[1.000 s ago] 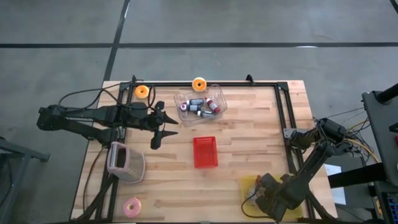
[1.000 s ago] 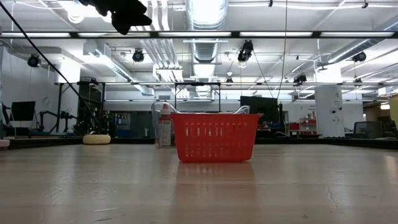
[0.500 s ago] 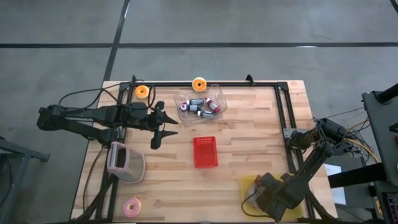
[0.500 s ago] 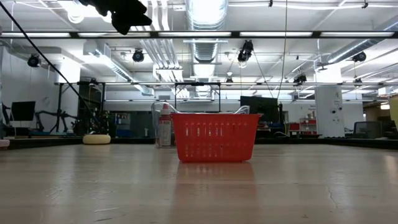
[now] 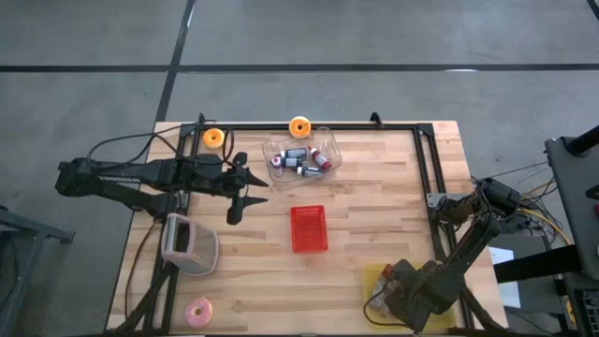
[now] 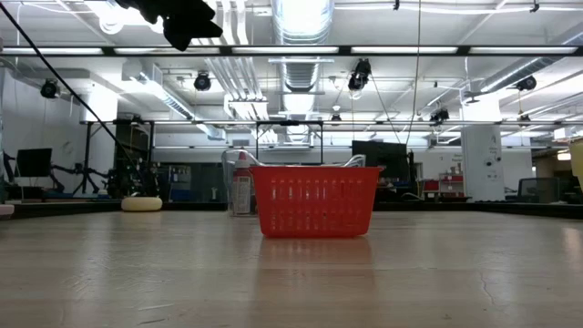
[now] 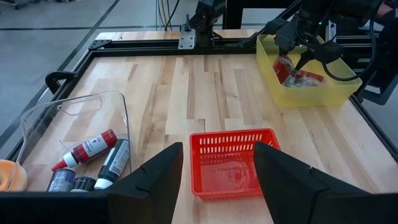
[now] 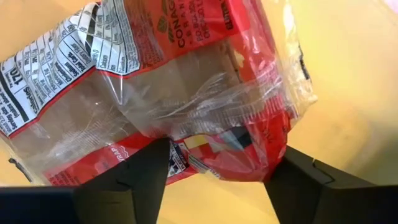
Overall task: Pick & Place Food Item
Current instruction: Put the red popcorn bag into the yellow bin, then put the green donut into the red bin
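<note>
A clear and red snack bag [image 8: 186, 81] lies in the yellow bin [image 5: 374, 275] at the table's near right corner; it also shows in the left wrist view [image 7: 297, 76]. My right gripper [image 8: 221, 149] is open and reaches down into the bin, with one finger on each side of the bag's end. The red basket [image 5: 309, 228] stands on its base at the table's middle and holds nothing. My left gripper [image 5: 241, 190] is open and empty. It hovers high above the table left of the basket, pointing toward the right edge. My right gripper comes at the bag from above, its open fingers [image 8: 134, 171] on either side of the bag's red printed end [image 8: 242, 146]. I cannot tell whether the fingers touch the bag. The bag lies flat on the bin's floor.
A clear tub [image 5: 301, 154] with small bottles stands at the far middle. Two orange rolls [image 5: 214, 138] [image 5: 299, 125] lie by the far rail. A pink-rimmed container [image 5: 187, 243] and a pink ring [image 5: 198, 311] lie at the near left. Bare wood surrounds the basket.
</note>
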Available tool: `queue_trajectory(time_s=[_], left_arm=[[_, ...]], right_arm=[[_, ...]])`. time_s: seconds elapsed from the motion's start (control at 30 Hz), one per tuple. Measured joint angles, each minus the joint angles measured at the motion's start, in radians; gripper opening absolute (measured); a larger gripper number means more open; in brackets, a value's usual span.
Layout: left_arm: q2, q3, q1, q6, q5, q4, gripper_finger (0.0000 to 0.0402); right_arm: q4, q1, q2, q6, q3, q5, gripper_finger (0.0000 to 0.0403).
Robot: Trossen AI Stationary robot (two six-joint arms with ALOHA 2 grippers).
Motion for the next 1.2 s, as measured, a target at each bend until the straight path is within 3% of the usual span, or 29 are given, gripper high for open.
queue_trajectory(time_s=[0.2, 0.4, 0.63, 0.93, 1.2], left_arm=[[0.0, 0.0, 0.0, 0.0, 0.003, 0.0, 0.0202], [0.0, 0.0, 0.0, 0.0, 0.003, 0.0, 0.0202], [0.0, 0.0, 0.0, 0.0, 0.002, 0.0, 0.0202], [0.0, 0.0, 0.0, 0.0, 0.002, 0.0, 0.0202], [0.0, 0.0, 0.0, 0.0, 0.002, 0.0, 0.0202]], right_arm=[[0.006, 0.0, 0.0, 0.0, 0.0, 0.0, 0.025], [0.015, 0.0, 0.0, 0.0, 0.0, -0.006, 0.0245], [0.015, 0.0, 0.0, -0.001, 0.0, -0.157, 0.0227], [0.016, 0.0, -0.001, -0.004, 0.001, -0.195, 0.0219], [0.025, 0.0, -0.001, -0.004, 0.011, -0.34, 0.0219]])
